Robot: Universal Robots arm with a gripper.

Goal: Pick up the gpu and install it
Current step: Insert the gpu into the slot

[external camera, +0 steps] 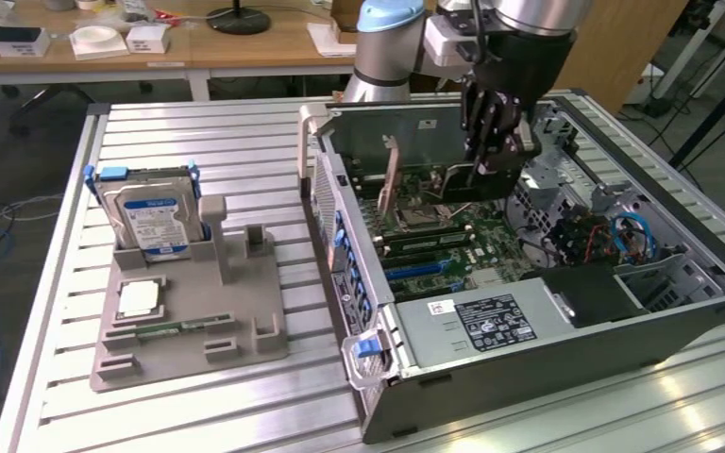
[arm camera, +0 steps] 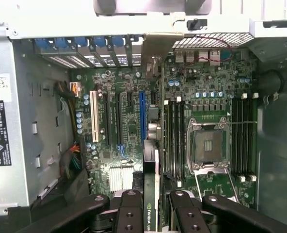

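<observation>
The gpu (arm camera: pixel 151 179) shows edge-on in the wrist view as a thin dark card with a green label, clamped between my black fingers (arm camera: pixel 129 213). My gripper (arm camera: pixel 153 201) is shut on it. The card's silvery bracket (arm camera: pixel 153 48) reaches toward the slot openings at the case's rear wall. The card hangs over the motherboard just beside the blue slot (arm camera: pixel 142 116); whether it touches a slot I cannot tell. In the exterior view my gripper (external camera: pixel 495 165) is down inside the open computer case (external camera: pixel 716 283), with the gpu (external camera: pixel 451 184) below it.
A power supply (external camera: pixel 489 321) fills the near end of the case. The CPU socket (arm camera: pixel 209 145) and memory slots (arm camera: pixel 172 136) lie beside the card. On the exterior view's left a grey fixture (external camera: pixel 186 349) holds a hard drive (external camera: pixel 148 217) and a small memory stick (external camera: pixel 186 327).
</observation>
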